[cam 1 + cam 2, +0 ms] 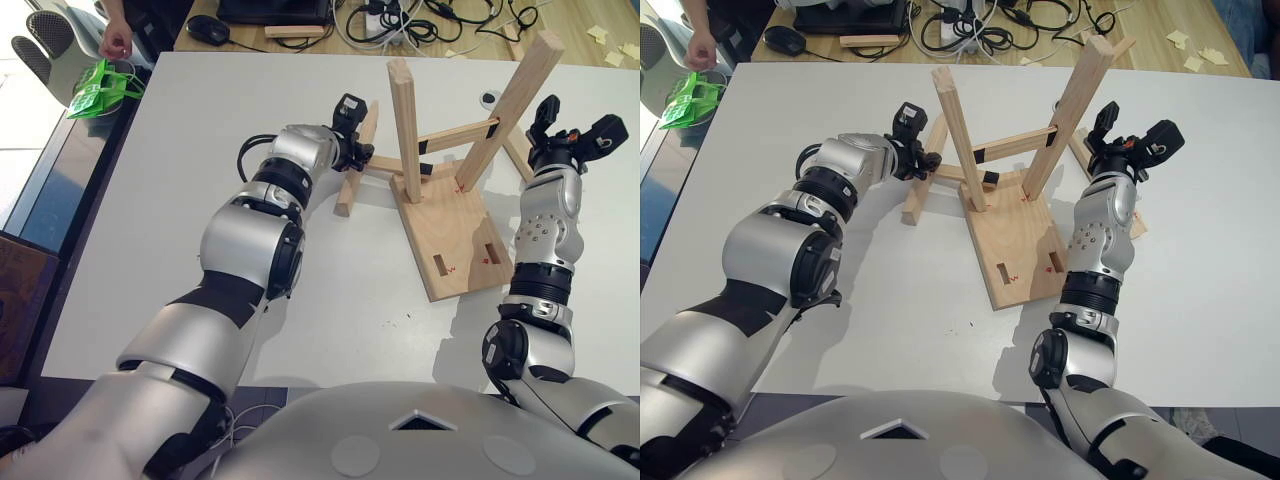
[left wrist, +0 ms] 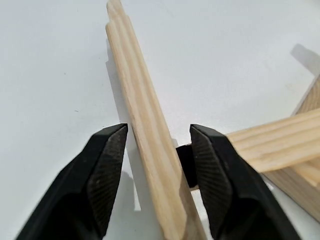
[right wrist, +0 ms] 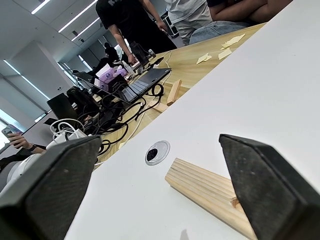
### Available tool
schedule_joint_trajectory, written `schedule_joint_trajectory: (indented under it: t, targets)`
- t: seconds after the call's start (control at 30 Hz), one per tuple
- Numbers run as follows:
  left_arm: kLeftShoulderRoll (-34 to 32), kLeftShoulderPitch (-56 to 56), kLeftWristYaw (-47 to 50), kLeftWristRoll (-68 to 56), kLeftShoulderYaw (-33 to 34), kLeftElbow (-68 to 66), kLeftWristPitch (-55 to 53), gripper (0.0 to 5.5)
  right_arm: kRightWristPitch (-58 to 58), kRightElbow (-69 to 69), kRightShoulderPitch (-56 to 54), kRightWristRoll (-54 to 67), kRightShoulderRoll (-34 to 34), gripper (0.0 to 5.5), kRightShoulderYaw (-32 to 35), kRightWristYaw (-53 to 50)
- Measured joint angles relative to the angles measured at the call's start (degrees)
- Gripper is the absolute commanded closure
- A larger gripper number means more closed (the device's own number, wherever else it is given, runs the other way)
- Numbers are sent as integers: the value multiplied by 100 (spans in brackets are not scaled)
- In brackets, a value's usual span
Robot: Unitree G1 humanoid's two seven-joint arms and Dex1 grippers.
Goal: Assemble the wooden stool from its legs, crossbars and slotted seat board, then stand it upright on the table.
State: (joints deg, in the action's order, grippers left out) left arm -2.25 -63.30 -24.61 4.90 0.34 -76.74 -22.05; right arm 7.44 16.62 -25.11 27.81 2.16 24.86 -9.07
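Wooden and pale, the loose leg (image 2: 142, 125) lies on the white table (image 1: 200, 150) and runs straight through the left claw (image 2: 159, 135), whose ribbed black fingers (image 2: 107, 165) stand part-open on either side of it; a sliver of daylight shows on at least one side, so the claw looks to be straddling the leg rather than clamping it, though how near the closer pad sits is hard to tell. Just past the fingers a second crossbar (image 2: 270, 142) meets the leg. Beyond the left claw, towards the other arm, the seat board (image 1: 455, 235) lies flat with two upright legs (image 1: 405, 130) standing in its slots, tied by a crossbar (image 1: 455, 137). The right claw (image 3: 159, 140) hangs near the farther of those uprights, spread wide and holding nothing, with another loose leg (image 3: 210, 192) on the table below and ahead of it. The leg is probably light and quite stiff, with dry, fairly smooth grain that ribbed pads should hold well. A firm squeeze across its two narrow faces, close to where the claw now sits beside the joint, would likely keep it from twisting; a grip near the far tip would let its length lever it round. The half-built frame looks top-heavy and only slotted in, so sideways pushes could tip or unseat it.
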Motion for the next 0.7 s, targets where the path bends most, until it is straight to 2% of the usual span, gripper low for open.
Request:
schedule_joint_trajectory:
  t: [0.17, 0.23, 0.7]
  targets:
    - [-17, 40, 20, -64, 94, 14, -63, 434, 20, -9, 1, -2, 0, 113, 0, -3]
    - [-21, 53, 21, -103, 146, 19, -87, 451, 23, -9, 1, -3, 1, 113, 0, -3]
    - [-275, 115, 362, -484, 801, 24, -204, 451, 27, -8, 1, -4, 15, 113, 5, -3]
